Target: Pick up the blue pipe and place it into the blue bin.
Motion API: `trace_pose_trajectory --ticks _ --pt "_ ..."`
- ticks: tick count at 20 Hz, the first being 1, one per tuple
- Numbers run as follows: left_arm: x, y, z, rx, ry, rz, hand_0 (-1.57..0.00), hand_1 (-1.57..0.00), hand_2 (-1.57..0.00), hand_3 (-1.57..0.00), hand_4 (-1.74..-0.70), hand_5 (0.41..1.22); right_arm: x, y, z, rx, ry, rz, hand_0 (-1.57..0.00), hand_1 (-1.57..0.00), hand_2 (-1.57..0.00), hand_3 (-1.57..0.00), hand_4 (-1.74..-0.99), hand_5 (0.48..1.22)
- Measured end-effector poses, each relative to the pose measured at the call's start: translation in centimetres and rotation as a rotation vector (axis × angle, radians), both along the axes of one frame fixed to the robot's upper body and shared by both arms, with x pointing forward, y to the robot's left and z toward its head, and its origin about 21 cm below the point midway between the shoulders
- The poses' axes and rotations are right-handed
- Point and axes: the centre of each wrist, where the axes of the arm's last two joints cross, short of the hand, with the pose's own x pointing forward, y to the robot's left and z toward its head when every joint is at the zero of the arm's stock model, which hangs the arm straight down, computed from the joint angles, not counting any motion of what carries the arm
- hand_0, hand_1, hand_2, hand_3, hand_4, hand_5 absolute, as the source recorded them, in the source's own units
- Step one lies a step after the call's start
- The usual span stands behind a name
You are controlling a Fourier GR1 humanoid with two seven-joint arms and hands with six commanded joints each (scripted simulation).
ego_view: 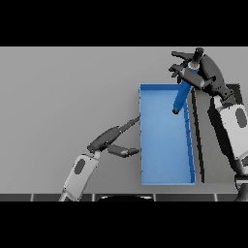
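So right now I've got the blue pipe [182, 95] in the right hand [197, 72], up at the far right corner of the blue bin [164, 164]. The fingers are curled round the pipe's top end and the rest hangs out of the hand, slanting down and to the left, so the lower tip sits over the bin's floor just inside the right wall. That slant is the thing I care about: the long axis points from the hand into the bin, not along the rim, so if I let go I'd guess it tips inward rather than out over the wall. Still, the top end is well beyond the far rim, so I'd probably nudge the hand a bit nearer to me before releasing.

The left hand [112, 140] is just beside the bin's left wall, fingers straight and relaxed, thumb spread out, holding nothing. One fingertip looks like it touches the wall, can't really swear to it.

Hard to call: how high the pipe's lower tip is above the bin floor. From straight overhead I can't tell hanging from resting. The pipe's upper end is buried in the fingers too.
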Motion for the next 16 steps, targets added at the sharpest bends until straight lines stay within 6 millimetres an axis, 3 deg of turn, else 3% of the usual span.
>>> trace_pose_trajectory --ticks 2,8,9,11,13,14,16 --pt "-0.3 0.1 -0.2 -0.018 0.003 0.001 0.00 0.00 0.00 0.00 -0.88 0.425 -1.0 -1.0 -1.7 -0.012 0.080 -0.048 -1.57 -1.57 -1.57 -1.57 -1.741 1.221" --pt "-0.4 0.3 -0.2 -0.012 0.000 -0.001 0.00 0.00 0.00 0.00 -0.89 0.422 -3.6 -1.3 -6.2 -0.085 0.294 -0.226 -1.57 -1.57 -1.57 -1.52 -1.741 1.221" --pt "-0.3 0.1 -0.2 -0.001 0.003 0.001 0.00 0.00 0.00 0.00 -0.89 0.420 -3.9 -1.0 -7.1 -0.089 0.322 -0.250 -1.57 -1.57 -1.57 -1.26 -1.741 1.221" --pt "-0.7 0.1 -0.1 -0.006 -0.003 -0.002 0.00 0.00 0.00 0.00 -0.88 0.420 -4.1 -1.2 -7.6 -0.148 0.376 -0.300 -1.57 -1.57 -1.57 -1.02 -1.741 1.221" --pt "-0.5 0.3 -0.2 -0.002 -0.008 -0.001 0.00 0.00 0.00 0.00 -0.88 0.421 -4.1 -1.2 -9.4 -0.198 0.425 -0.336 -1.57 -1.55 -1.57 -0.85 -1.741 1.221" --pt "-0.5 0.3 -0.4 0.003 0.001 0.003 0.00 0.00 0.00 0.00 -0.88 0.421 -4.1 -1.2 -10.1 -0.224 0.460 -0.361 -1.46 -1.34 -1.34 -0.79 -1.678 1.221" --pt "-0.9 -0.1 -0.6 -0.001 -0.002 -0.006 0.00 0.00 0.00 0.00 -0.88 0.422 -3.9 -1.1 -11.1 -0.273 0.534 -0.387 -0.94 -0.85 -0.86 -0.50 -1.503 1.221"
